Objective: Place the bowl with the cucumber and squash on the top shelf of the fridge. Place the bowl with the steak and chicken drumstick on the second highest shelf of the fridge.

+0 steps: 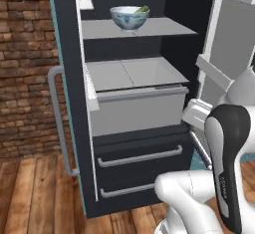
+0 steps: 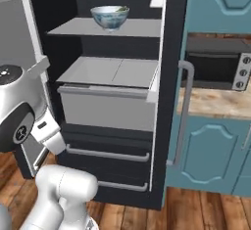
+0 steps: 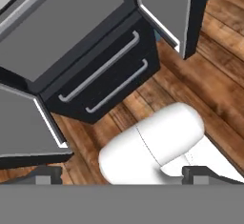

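The white bowl with the blue pattern (image 1: 128, 18) (image 2: 110, 16) stands on the highest pale-grey shelf panel in view (image 1: 167, 27) (image 2: 139, 27) inside the open fridge. A light-green cucumber tip (image 1: 142, 10) pokes over its rim; the squash is hidden inside. One panel lower lies a bare grey shelf (image 1: 139, 71) (image 2: 112, 71). The bowl with the steak and chicken drumstick is out of view. My gripper (image 3: 125, 175) is open with nothing between its fingertips (image 3: 45, 174). It hangs low in front of the fridge, pointing down at the floor, far from the bowl.
A pale crisper drawer (image 1: 137, 109) sits under the lower shelf, above two dark drawers with grey handles (image 3: 102, 68). The fridge doors stand open, one with a long handle (image 1: 59, 123) (image 2: 182, 111). A brick wall (image 1: 25, 63) is left; a microwave (image 2: 220, 70) on a counter is right.
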Tool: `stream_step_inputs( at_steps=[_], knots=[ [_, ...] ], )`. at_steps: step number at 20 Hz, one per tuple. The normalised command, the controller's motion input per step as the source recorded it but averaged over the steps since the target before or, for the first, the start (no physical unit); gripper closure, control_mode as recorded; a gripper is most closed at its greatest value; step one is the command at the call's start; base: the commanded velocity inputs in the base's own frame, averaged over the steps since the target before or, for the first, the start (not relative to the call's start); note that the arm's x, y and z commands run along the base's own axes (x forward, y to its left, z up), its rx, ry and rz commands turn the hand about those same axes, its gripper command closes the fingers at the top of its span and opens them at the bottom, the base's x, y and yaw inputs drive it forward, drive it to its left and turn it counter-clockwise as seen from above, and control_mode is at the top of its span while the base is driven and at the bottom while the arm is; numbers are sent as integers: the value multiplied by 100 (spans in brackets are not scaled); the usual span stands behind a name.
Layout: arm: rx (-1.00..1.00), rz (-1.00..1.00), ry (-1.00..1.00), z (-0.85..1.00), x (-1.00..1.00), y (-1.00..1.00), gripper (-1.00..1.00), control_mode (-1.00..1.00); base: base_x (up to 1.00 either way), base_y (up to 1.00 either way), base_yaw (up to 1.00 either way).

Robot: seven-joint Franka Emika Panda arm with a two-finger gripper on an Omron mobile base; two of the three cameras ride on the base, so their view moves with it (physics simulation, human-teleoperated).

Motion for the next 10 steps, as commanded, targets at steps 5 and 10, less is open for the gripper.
stream_step_inputs(
  at_steps=[5,10],
  knots=[
    [0,0,0,0,0,0,-100,100,-96,-4,-48],
    [0,0,0,0,0,0,-100,100,-33,-5,-85]
  ],
)
